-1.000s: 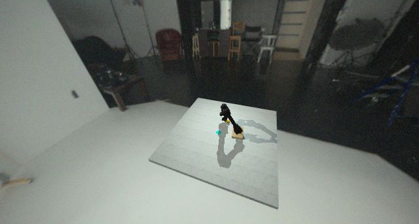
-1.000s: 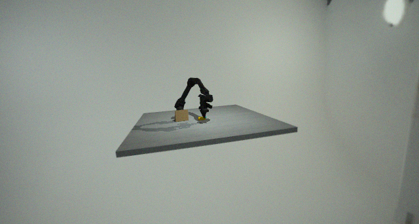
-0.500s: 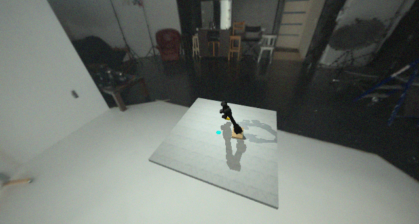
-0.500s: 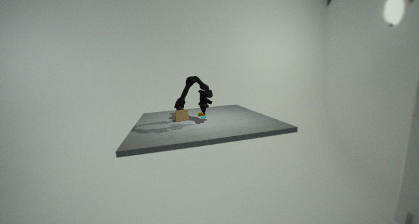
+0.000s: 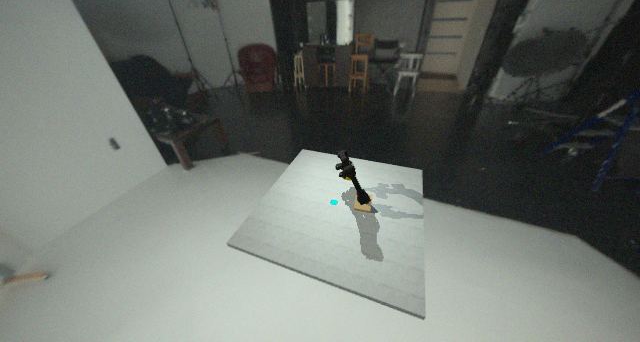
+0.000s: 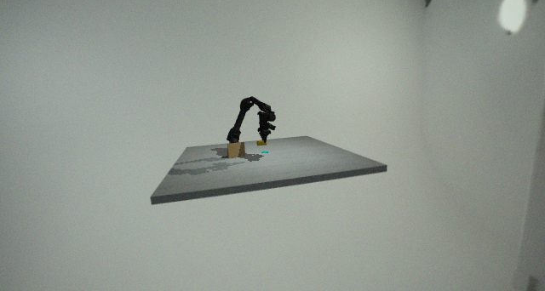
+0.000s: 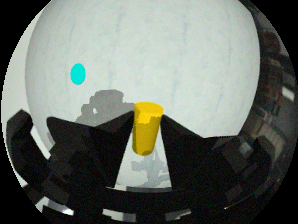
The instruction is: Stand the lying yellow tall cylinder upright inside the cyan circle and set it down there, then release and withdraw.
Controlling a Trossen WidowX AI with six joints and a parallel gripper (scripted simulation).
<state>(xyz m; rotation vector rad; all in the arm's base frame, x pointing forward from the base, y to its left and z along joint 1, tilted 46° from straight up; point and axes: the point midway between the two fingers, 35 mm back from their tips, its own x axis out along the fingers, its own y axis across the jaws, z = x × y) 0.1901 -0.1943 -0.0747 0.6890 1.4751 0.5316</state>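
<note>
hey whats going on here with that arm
A single black robot arm has gripped the yellow cylinder in its jaws and holds it just above the grey table. The cyan circle where it should stand upright lies a little off to the side, with nothing on it yet. Carrying it across and releasing remain.

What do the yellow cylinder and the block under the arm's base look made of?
Yellow cylinder: smooth, matte, uniform colour, probably plastic; the look leaves it open. Base block: flat tan faces, wood or cardboard by colour; no grain visible.
</note>
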